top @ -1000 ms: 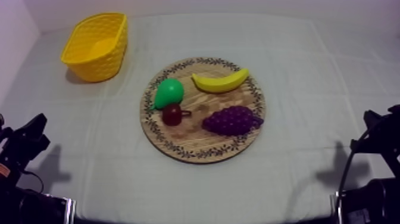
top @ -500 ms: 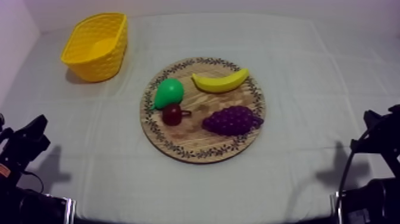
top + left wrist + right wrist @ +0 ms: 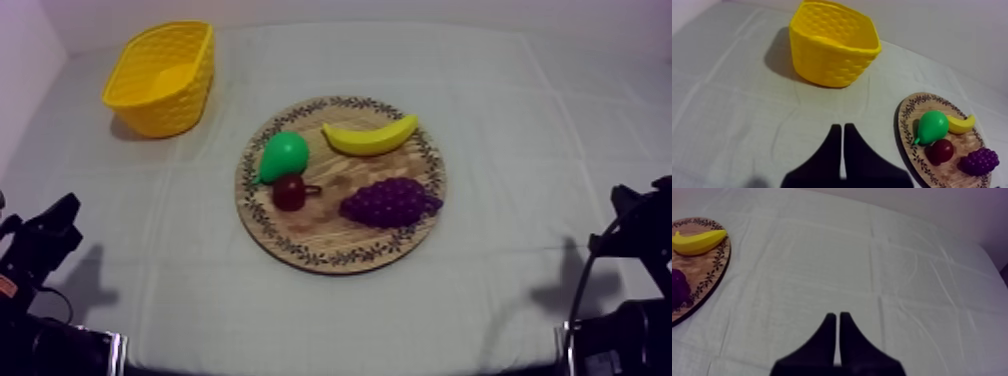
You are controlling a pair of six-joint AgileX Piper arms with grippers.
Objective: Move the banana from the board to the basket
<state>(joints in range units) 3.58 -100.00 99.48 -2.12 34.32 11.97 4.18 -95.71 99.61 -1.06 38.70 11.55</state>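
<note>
Overhead, banana [image 3: 370, 137] lies on board [image 3: 330, 228]; close-up, left gripper [image 3: 839, 128], right gripper [image 3: 835, 316] form narrow wedges.

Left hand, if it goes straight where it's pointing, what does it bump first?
Probably the yellow basket: the shut left hand points across bare cloth at its near wall, though it might graze the cloth first.

In the left wrist view the pear [image 3: 932, 126] hides part of the banana [image 3: 962, 124] (the board [image 3: 906, 120] is cut off).
</note>
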